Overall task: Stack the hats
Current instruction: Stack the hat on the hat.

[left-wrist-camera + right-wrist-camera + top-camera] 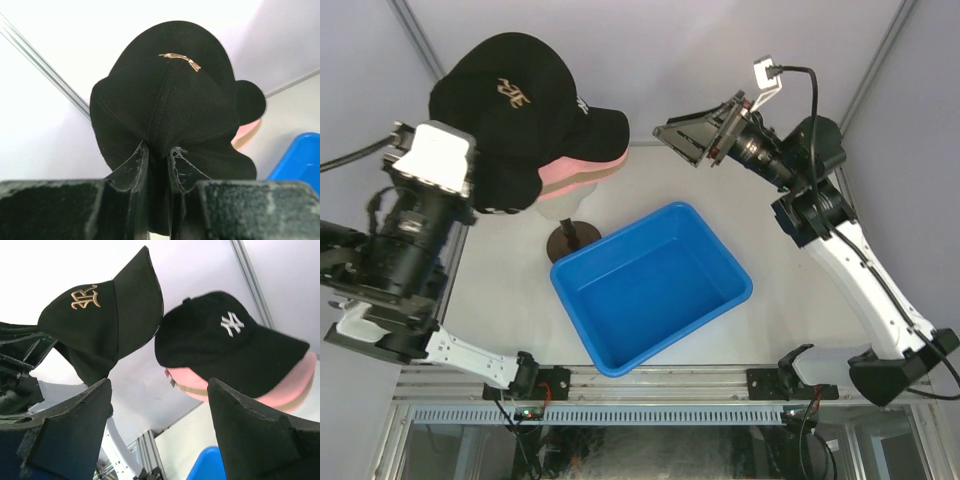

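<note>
A black hat with a gold emblem (505, 95) hangs in the air at the back left, and my left gripper (157, 150) is shut on its rear fabric (165, 100). It hovers over the stack on the mannequin head (560, 205): a black hat with a white NY logo (225, 345) on top, a pink hat (585, 170) under it and a thin tan edge (200, 389) lower down. In the right wrist view the held hat (100, 315) tilts just left of the stack. My right gripper (670, 135) stands open and empty to the right of the stack.
A blue plastic bin (650, 285) sits mid-table, in front of the mannequin's brown base (573, 240). White walls with metal frame posts (415, 35) close off the back. An aluminium rail (650, 385) runs along the near edge.
</note>
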### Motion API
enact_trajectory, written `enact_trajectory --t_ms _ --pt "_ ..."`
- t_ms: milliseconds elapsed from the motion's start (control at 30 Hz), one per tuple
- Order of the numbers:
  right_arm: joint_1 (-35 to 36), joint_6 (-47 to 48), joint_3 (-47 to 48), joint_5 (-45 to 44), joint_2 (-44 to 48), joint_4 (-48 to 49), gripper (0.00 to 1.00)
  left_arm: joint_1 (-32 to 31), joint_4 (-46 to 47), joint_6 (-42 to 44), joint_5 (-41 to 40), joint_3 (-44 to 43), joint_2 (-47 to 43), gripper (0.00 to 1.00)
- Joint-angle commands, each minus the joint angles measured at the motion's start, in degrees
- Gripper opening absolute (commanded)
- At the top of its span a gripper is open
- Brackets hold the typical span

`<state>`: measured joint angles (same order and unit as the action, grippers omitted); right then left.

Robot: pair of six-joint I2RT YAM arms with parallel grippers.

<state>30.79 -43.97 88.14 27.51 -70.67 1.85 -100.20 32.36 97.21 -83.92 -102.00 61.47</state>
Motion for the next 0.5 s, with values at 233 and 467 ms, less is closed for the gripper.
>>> enact_trajectory --t_ms 233,467 --pt "-2.04 -1.57 13.46 12.58 -17.12 16.75 0.77 -0.20 -44.79 -33.15 15.13 -15.85 -6.30 0.00" --pt "-1.91 -1.57 15.94 14.89 -21.05 21.20 0.77 -0.22 -55.86 -39.06 16.89 -25.05 -2.69 0.00"
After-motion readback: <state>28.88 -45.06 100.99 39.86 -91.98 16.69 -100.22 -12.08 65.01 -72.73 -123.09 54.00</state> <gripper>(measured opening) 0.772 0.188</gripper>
